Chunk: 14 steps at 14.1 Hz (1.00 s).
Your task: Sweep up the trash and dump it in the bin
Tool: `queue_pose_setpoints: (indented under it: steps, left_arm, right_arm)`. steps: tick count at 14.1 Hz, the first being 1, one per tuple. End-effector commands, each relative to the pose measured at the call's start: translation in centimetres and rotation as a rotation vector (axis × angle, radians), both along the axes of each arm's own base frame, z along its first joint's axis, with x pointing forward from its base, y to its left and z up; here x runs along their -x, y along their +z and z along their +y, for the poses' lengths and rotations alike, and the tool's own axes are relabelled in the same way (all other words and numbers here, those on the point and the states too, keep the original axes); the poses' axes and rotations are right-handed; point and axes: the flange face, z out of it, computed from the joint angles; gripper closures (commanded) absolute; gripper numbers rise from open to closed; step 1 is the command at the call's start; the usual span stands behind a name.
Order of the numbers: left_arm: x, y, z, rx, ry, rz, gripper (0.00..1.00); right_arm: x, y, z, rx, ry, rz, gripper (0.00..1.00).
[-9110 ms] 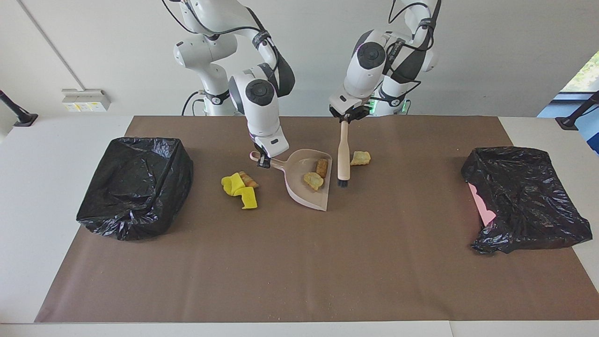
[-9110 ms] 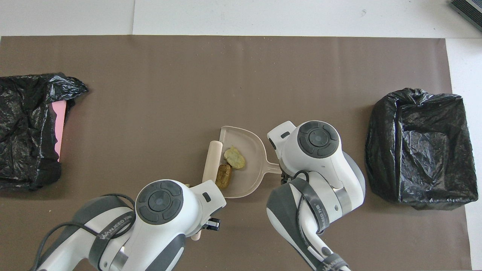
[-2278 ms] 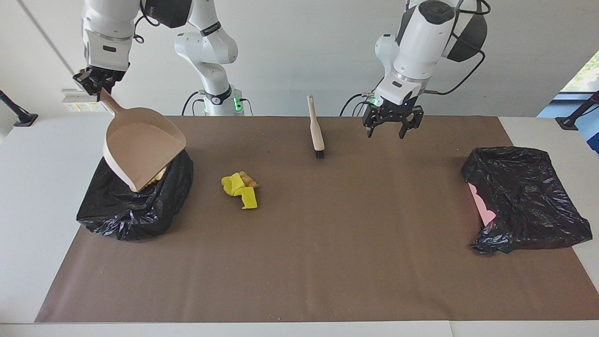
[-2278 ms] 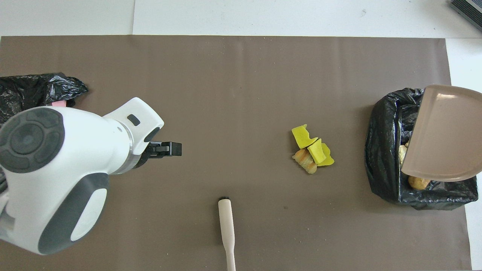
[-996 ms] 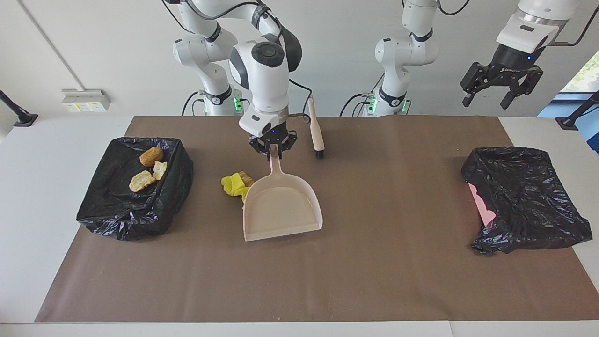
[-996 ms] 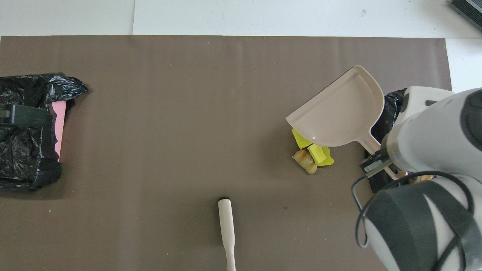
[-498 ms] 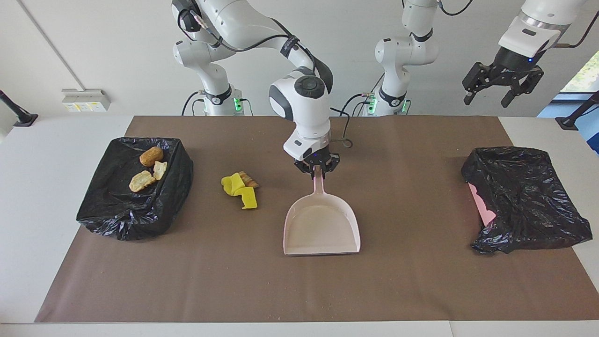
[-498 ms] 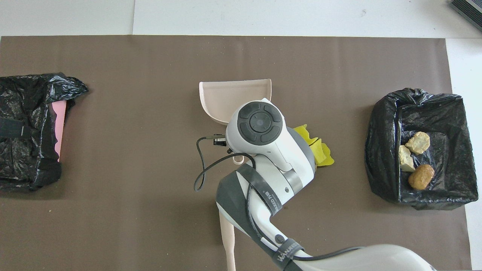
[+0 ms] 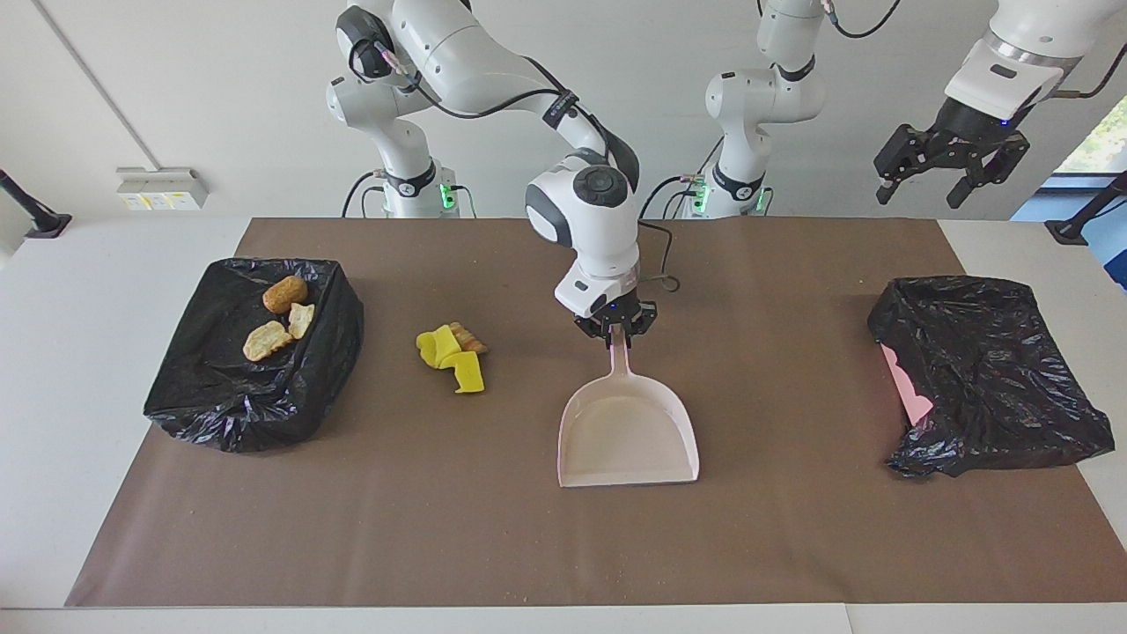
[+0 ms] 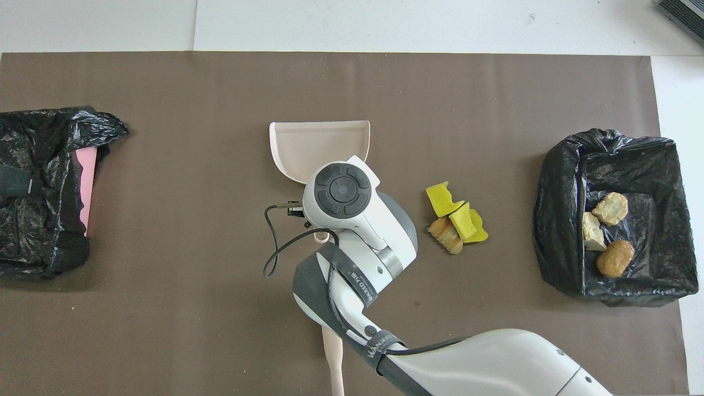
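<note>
Brown mat (image 9: 792,528): I see the brush (image 10: 333,357) only overhead. Right gripper (image 9: 616,333) clamps the dustpan (image 9: 627,431), mouth pointing away from the robots. Left gripper (image 9: 946,172) splayed.

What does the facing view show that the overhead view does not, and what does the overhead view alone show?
Only the facing view shows the right gripper shut on the handle of the dustpan; from above, the arm covers that grip. It also shows the left gripper open, waiting high above the left arm's end of the table.
Only the overhead view shows the brush, just its handle.
Both show the empty dustpan, the trash pile on the mat, and three lumps in the bin.
</note>
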Motion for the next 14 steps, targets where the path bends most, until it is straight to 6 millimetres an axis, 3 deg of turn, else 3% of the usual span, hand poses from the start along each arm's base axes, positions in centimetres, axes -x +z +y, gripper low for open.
queue_pose_setpoints:
  steps: [1, 2, 3, 4, 5, 6, 9, 12, 14]
  left_arm:
    - [1.0, -0.1, 0.2, -0.018, -0.002, 0.020, 0.00]
    - [1.2, -0.2, 0.1, -0.019, -0.002, 0.031, 0.00]
    - [1.4, 0.0, -0.4, -0.019, -0.013, 0.025, 0.00]
    - [1.3, -0.1, -0.6, -0.018, -0.016, 0.022, 0.00]
    - [1.3, 0.0, -0.6, -0.018, -0.019, 0.020, 0.00]
    - [1.3, -0.1, -0.5, -0.019, -0.018, 0.024, 0.00]
    - [1.9, -0.4, 0.0, -0.023, -0.014, 0.053, 0.00]
    - [2.7, -1.0, 0.0, -0.023, -0.016, 0.061, 0.00]
    - [2.4, -0.9, -0.3, -0.022, -0.020, 0.038, 0.00]
  right_arm:
    - [0.4, -0.2, -0.5, 0.005, -0.003, 0.023, 0.49]
    - [0.4, 0.0, -0.6, 0.011, -0.001, 0.027, 0.34]
    - [0.2, 0.4, -1.2, 0.019, -0.004, 0.033, 0.04]
    - [-0.1, 1.4, -2.1, 0.021, -0.006, 0.044, 0.00]
    - [-1.2, 2.2, -4.3, 0.032, -0.021, 0.064, 0.00]
    - [-1.1, 3.9, -5.5, 0.038, 0.007, 0.080, 0.00]
    - [2.3, 10.1, -6.4, 0.086, 0.058, 0.132, 0.00]
    - [7.5, 14.1, -7.2, 0.118, 0.080, 0.235, 0.00]
    - [13.0, 13.4, -5.7, 0.103, 0.111, 0.276, 0.00]
